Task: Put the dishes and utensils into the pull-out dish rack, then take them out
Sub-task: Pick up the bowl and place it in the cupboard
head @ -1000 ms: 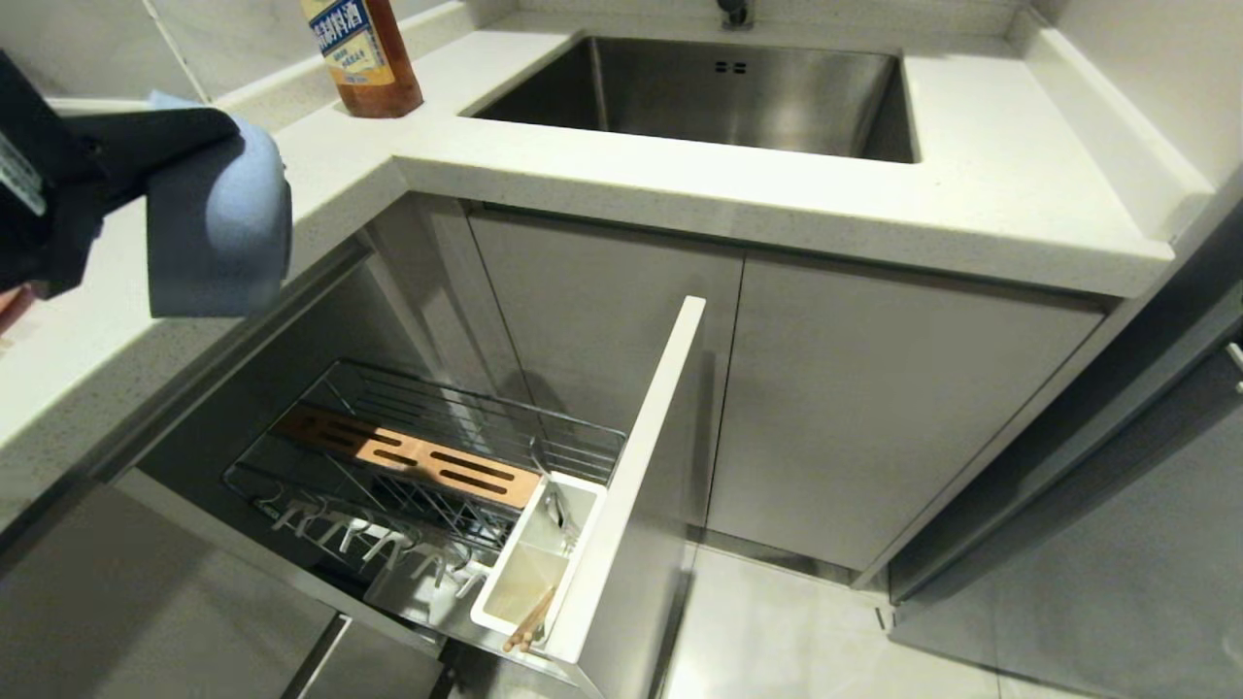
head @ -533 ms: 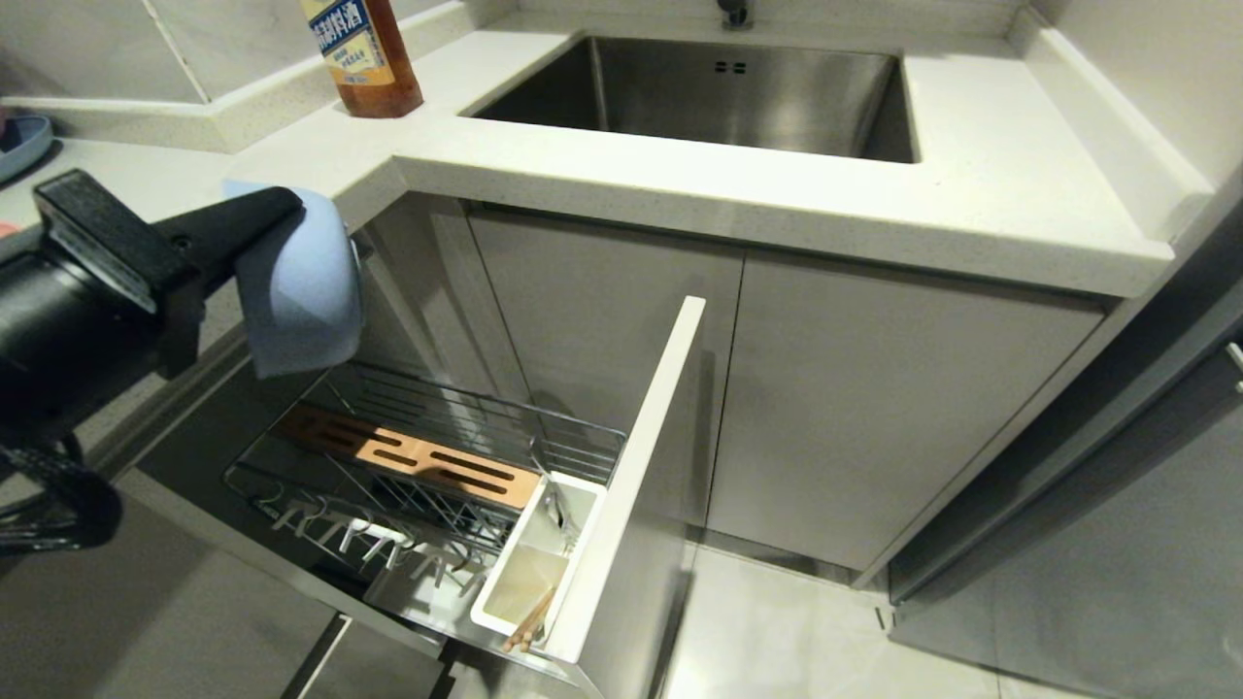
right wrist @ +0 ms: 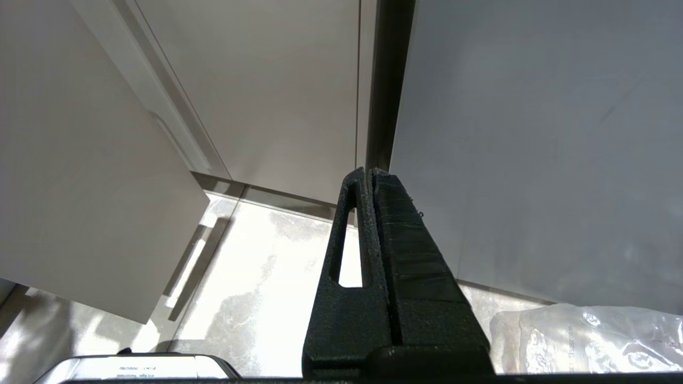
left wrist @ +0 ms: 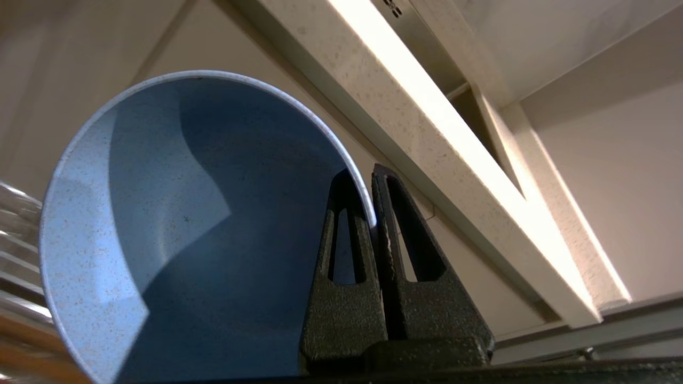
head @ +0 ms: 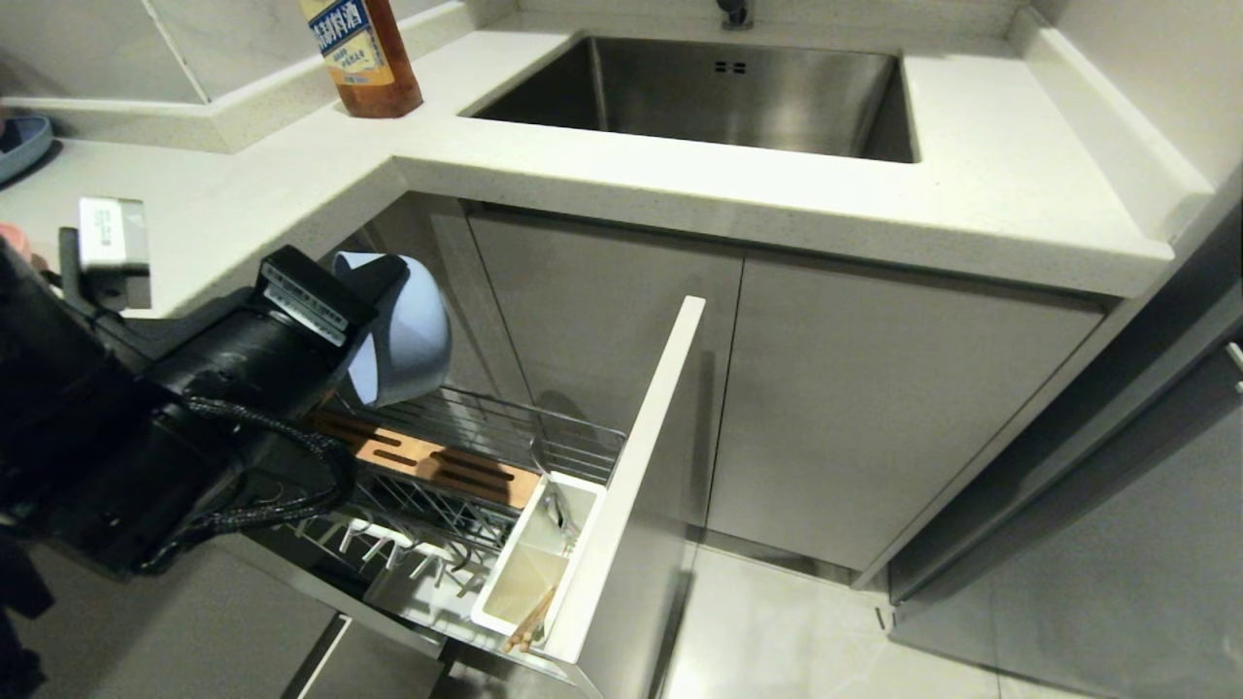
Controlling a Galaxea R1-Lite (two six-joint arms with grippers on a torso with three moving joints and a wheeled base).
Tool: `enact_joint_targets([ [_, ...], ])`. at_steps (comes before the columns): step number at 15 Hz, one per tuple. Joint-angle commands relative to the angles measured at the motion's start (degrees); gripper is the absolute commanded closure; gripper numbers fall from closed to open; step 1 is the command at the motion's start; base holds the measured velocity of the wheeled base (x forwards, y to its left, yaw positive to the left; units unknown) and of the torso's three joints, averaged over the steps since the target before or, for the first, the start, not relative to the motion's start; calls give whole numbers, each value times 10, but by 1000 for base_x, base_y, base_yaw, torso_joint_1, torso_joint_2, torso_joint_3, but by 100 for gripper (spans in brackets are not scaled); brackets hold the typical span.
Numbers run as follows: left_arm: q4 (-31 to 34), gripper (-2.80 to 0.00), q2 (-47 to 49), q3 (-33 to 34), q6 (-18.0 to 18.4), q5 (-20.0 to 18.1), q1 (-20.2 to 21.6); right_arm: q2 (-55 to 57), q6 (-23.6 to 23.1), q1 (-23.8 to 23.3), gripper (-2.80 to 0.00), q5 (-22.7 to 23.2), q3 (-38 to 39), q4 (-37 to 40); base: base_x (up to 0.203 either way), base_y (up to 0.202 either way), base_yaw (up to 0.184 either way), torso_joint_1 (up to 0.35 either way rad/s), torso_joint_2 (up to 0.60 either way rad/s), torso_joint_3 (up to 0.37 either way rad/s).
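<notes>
My left gripper (head: 374, 277) is shut on the rim of the light-blue bowl (head: 408, 335), one finger inside and one outside; the wrist view shows the same pinch by that gripper (left wrist: 368, 184) on the bowl (left wrist: 176, 229). The bowl hangs tilted on its side just above the back of the pull-out dish rack (head: 544, 442), over its wooden strip (head: 437, 461). The chopsticks (head: 529, 616) and metal utensils (head: 558, 515) stand in the rack's white cup (head: 505, 602). My right gripper (right wrist: 369, 173) is shut with nothing in it, parked low near the floor. The pink plate is mostly out of view, just an edge showing at far left.
The rack's pale front panel (head: 636, 456) juts out below the white countertop (head: 680, 184). A sink (head: 719, 92) and a brown bottle (head: 364, 58) sit on top. A blue dish edge (head: 19, 146) shows at far left. White-tipped hooks (head: 388, 549) line the rack's near side.
My left arm has carried the bowl from above the countertop down and to the right, to just over the rack. The right arm has not moved.
</notes>
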Motion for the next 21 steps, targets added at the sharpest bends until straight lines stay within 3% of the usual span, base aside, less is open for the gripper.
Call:
enact_joint_targets([
  [1, -28, 0, 50, 0, -10, 3, -6, 0, 0, 0, 0, 0, 1, 0, 0, 0, 0, 0, 0, 0],
  [5, -167, 0, 146, 19, -13, 27, -10, 0, 0, 0, 0, 0, 1, 0, 0, 0, 0, 0, 0, 0],
  [10, -281, 0, 246, 25, -13, 82, -10, 0, 0, 0, 0, 0, 1, 0, 0, 0, 0, 0, 0, 0],
  [14, -294, 0, 296, 24, -16, 102, -8, 0, 0, 0, 0, 0, 1, 0, 0, 0, 0, 0, 0, 0],
  [21, -296, 0, 338, 22, -91, 112, 0, 0, 0, 0, 0, 0, 1, 0, 0, 0, 0, 0, 0, 0],
])
